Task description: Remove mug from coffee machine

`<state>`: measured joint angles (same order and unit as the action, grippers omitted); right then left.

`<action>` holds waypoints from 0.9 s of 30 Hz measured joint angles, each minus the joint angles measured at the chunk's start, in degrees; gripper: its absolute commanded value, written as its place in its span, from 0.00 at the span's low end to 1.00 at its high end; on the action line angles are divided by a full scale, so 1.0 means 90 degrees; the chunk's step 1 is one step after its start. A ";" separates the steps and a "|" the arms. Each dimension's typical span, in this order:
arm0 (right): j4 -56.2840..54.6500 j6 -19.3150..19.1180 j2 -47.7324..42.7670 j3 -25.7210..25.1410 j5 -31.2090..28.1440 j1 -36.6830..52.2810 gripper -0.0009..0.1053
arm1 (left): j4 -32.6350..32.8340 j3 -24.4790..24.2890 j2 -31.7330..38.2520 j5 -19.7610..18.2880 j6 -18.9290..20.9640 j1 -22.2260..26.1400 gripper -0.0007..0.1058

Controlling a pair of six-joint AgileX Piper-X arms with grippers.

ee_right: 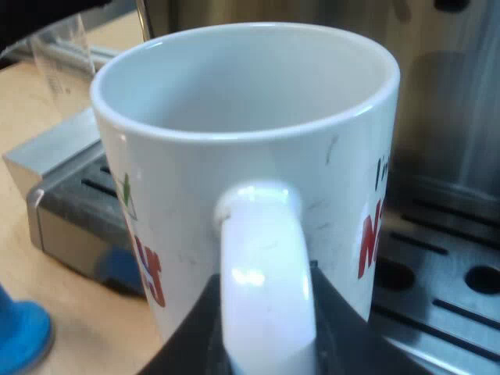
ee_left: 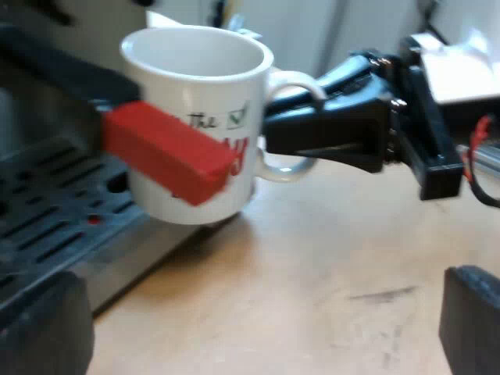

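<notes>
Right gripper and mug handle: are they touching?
Touching. In the right wrist view, the right gripper has its black fingers pressed against both sides of the white mug handle, with no gap.

My right gripper (ee_right: 266,332) has its two black fingers (ee_right: 187,340) closed on the handle of the mug (ee_right: 234,180), one pressed against each side of the loop. The arm behind it reaches in roughly level, with the wrist in line with the fingers. My left gripper (ee_left: 258,328) hangs near, its fingers (ee_left: 43,328) spread wide and holding nothing, above the tabletop (ee_left: 312,258).
</notes>
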<state>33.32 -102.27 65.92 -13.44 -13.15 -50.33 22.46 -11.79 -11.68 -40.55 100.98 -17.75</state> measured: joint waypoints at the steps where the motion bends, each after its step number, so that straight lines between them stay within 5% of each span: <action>1: -0.0115 0.0000 -0.0094 0.0006 0.0000 0.0000 0.01 | 0.0000 0.0000 0.0000 0.0002 0.0000 -0.0076 0.86; 19: -0.3004 0.0089 -0.2758 0.0009 -0.0393 0.0000 0.01 | 0.0011 0.0000 0.0000 -0.0003 0.0017 -0.0482 0.86; 27: -0.4619 0.0514 -0.3577 0.0009 -0.1347 0.0000 0.01 | 0.0011 0.0000 0.0000 -0.0003 0.0017 -0.0482 0.86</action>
<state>-8.25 -97.64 33.73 -13.36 -25.27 -50.33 22.55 -11.79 -11.68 -40.57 101.13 -22.09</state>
